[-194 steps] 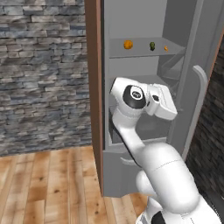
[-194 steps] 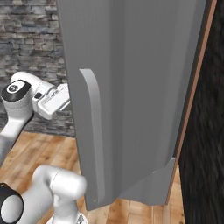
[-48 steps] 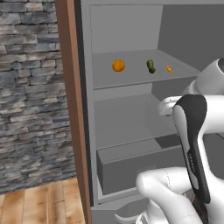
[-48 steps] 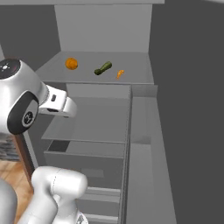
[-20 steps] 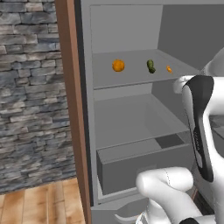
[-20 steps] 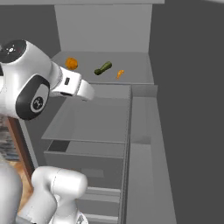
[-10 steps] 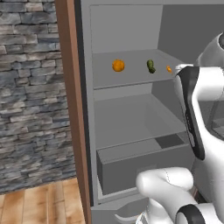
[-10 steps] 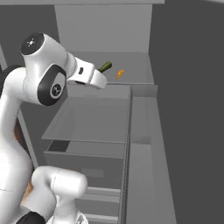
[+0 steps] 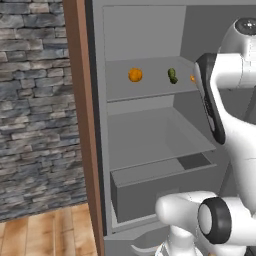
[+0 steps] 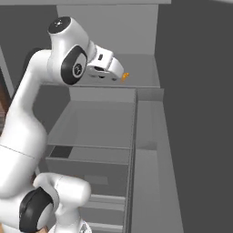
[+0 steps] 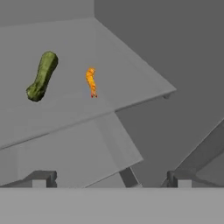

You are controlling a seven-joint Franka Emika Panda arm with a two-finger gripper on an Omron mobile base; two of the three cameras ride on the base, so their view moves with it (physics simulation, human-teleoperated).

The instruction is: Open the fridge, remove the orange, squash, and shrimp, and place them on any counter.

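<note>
The fridge (image 9: 142, 35) stands open. On its upper shelf lie the round orange (image 9: 135, 75), the dark green squash (image 9: 173, 76) and, partly behind my arm, the tiny shrimp (image 9: 192, 78). In the hand view the squash (image 11: 41, 76) and the shrimp (image 11: 91, 82) rest on the shelf ahead, up and to the left. My gripper (image 11: 110, 179) is open with nothing between its fingertips (image 11: 41, 178), a short way in front of the shelf edge. In the right base view the gripper (image 10: 117, 73) hangs just left of the shrimp (image 10: 124, 77). The counter is out of view.
A brown wooden panel (image 9: 80, 125) and a stone wall (image 9: 30, 100) flank the fridge on the left. Below the food shelf are a bare shelf (image 9: 155, 135) and a grey drawer (image 9: 150, 192). The open fridge door (image 10: 195, 113) stands to the right.
My arm has risen and swung forward, bringing the hand from mid-fridge height up to the upper shelf near the shrimp. The gripper stays open; the food has not moved.
</note>
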